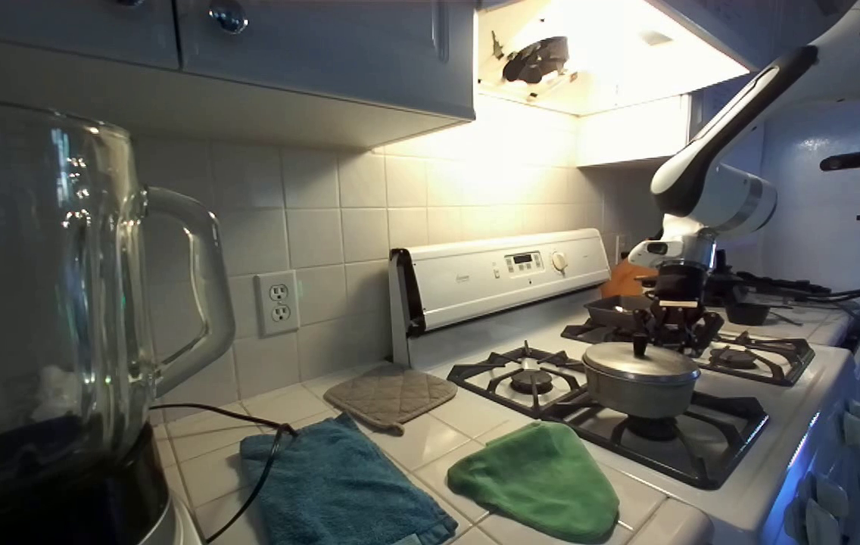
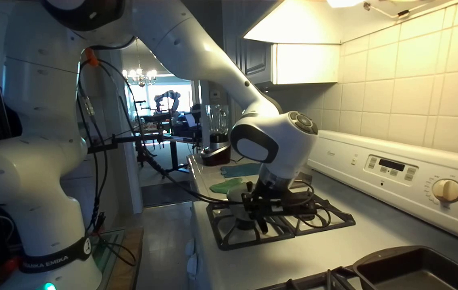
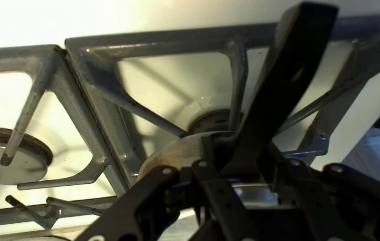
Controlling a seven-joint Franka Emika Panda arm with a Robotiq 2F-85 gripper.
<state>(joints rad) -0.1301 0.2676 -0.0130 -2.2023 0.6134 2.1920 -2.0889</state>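
The claw (image 3: 242, 152) is closed on the black handle (image 3: 287, 77) of a metal pot (image 1: 638, 393). In the wrist view this handle comes out from between the jaws, goes toward the far side and leans to the right. The pot is in the right part of an exterior view, above the near right burner (image 1: 653, 428) of the white stove (image 1: 793, 409). A metal lid (image 1: 615, 359) lies on the pot, and the small black knob (image 1: 640, 345) in its middle points up. Whether the bottom of the pot touches the black grate (image 1: 736, 435), I cannot tell. The white arm (image 2: 200, 52) reaches over the stove, and the claw is at the far side of the pot in the same exterior view.

To the left of the stove, on the tiled counter (image 1: 430, 439), there is a green cloth (image 1: 540, 481) just beside the grate. A blue towel (image 1: 354, 484) lies more to the left, with a black cord (image 1: 273, 450) across it. A grey pot holder (image 1: 392, 393) lies farther, near the wall. At the near left stands a glass blender (image 1: 36, 265). In an exterior view, a dark baking pan (image 2: 418, 278) is at the near right, well apart from the pot.
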